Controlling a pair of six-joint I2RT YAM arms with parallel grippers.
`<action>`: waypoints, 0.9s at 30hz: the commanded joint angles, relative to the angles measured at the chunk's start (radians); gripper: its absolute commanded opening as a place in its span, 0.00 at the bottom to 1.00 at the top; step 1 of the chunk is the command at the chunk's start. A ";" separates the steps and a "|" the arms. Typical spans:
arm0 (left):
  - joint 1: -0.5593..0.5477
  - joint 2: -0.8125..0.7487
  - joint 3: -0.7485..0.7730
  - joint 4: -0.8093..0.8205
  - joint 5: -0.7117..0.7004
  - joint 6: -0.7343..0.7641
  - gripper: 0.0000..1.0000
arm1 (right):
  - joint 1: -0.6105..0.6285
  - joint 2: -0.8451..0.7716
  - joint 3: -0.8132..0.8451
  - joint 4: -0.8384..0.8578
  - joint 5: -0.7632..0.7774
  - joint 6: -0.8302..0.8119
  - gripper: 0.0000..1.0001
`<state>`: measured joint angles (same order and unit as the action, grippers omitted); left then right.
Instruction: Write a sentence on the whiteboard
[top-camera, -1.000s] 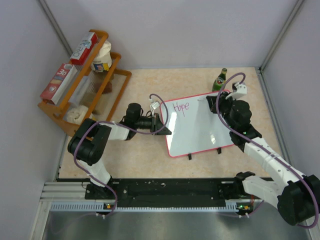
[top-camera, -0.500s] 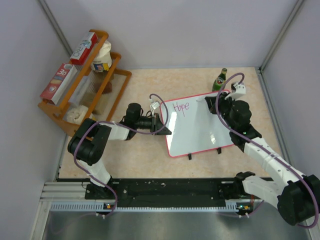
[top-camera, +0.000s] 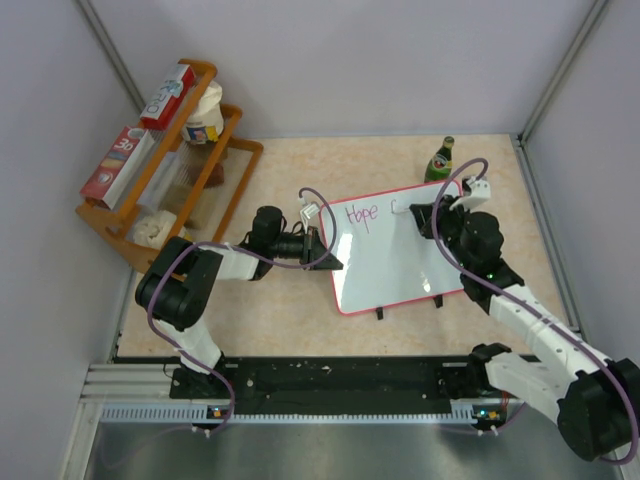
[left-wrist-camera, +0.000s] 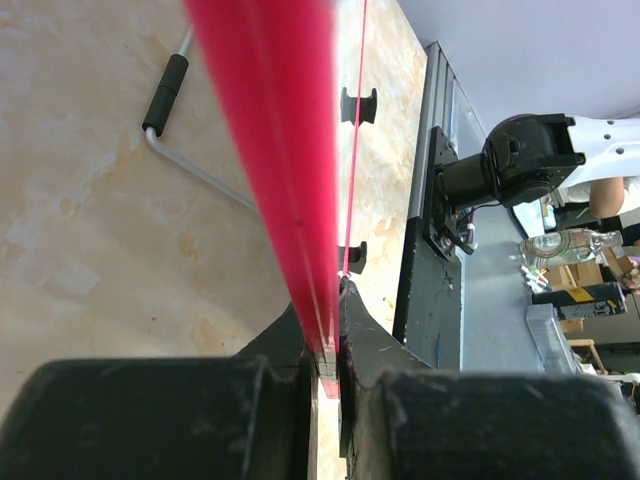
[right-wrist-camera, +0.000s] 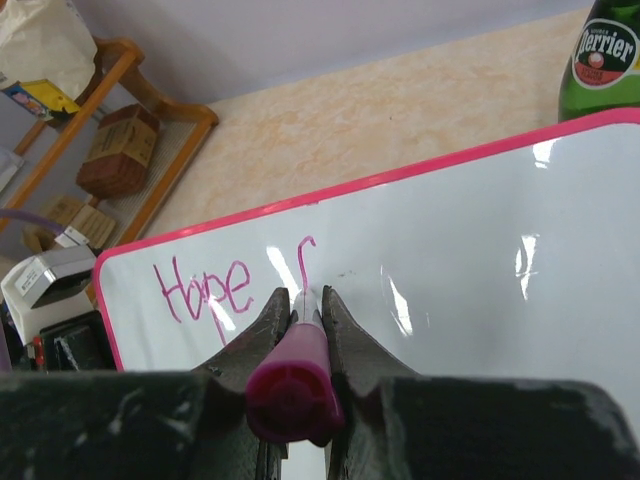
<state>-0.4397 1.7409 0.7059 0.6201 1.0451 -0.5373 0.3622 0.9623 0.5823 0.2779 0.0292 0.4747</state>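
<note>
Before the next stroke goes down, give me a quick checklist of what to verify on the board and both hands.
1. Left hand clamped on the whiteboard rim: ok.
2. Right hand shut on the marker: ok.
3. Marker tip touching the board: cannot tell.
4. Word "Hope" legible: ok.
5. Blank room right of the new stroke: ok.
6. Green bottle off the writing area: ok.

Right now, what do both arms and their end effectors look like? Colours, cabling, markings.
The left arm and right arm: white link shells, black joint housings. A purple cable loops loosely along each. The left end effector and right end effector: matte black, blocky, two-fingered, a small white camera box at each wrist. No markings visible.
</note>
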 joint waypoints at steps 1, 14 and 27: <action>-0.053 0.008 -0.020 -0.106 0.027 0.152 0.00 | -0.009 -0.014 -0.044 -0.057 -0.006 -0.013 0.00; -0.054 0.009 -0.017 -0.111 0.026 0.155 0.00 | -0.009 -0.060 -0.108 -0.025 -0.071 0.031 0.00; -0.056 0.009 -0.014 -0.117 0.026 0.158 0.00 | -0.008 -0.068 -0.001 0.052 -0.117 0.107 0.00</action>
<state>-0.4458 1.7409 0.7185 0.6052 1.0489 -0.5194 0.3622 0.8883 0.4938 0.2840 -0.0837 0.5694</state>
